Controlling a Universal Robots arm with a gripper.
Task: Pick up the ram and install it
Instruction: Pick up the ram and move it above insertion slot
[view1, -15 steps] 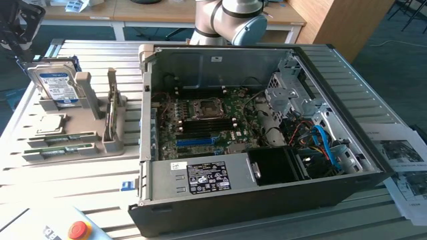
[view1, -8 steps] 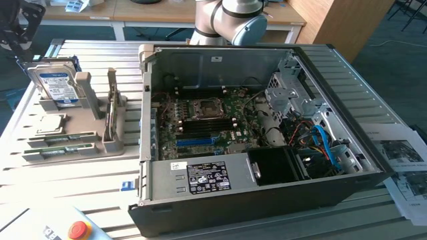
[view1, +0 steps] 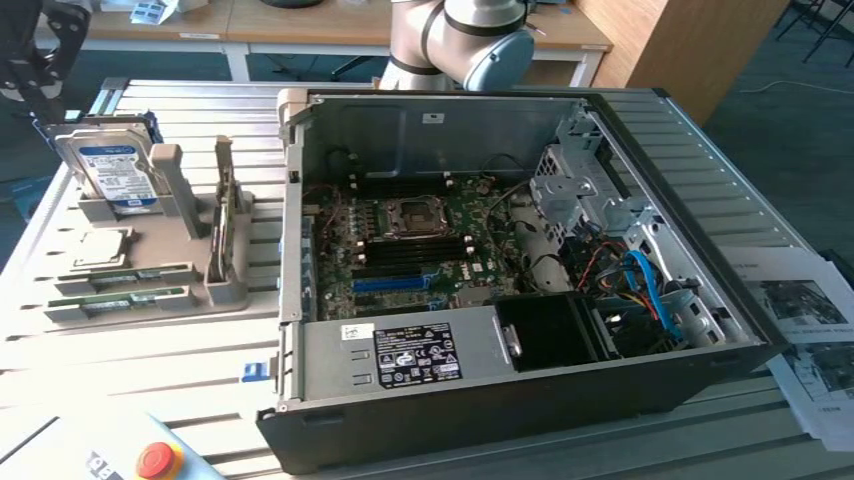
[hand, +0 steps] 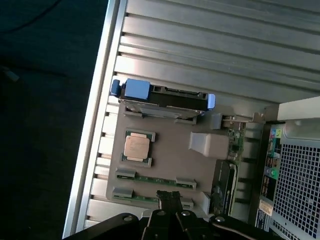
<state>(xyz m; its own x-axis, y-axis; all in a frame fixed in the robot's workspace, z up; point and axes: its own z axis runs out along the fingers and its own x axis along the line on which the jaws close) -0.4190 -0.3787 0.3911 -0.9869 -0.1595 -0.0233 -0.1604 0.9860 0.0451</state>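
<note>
Wrist view: ram (hand: 142, 198) in tray (hand: 170, 160), below closed end effector (hand: 169, 196).

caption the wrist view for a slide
shut gripper over ram sticks on a grey tray with cpu and hard drive

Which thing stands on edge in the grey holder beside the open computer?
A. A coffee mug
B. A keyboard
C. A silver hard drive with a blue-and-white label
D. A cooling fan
C: the silver hard drive, showing its blue-and-white label, stands on edge in the grey holder, to the exterior view's left of the open computer case.
</note>
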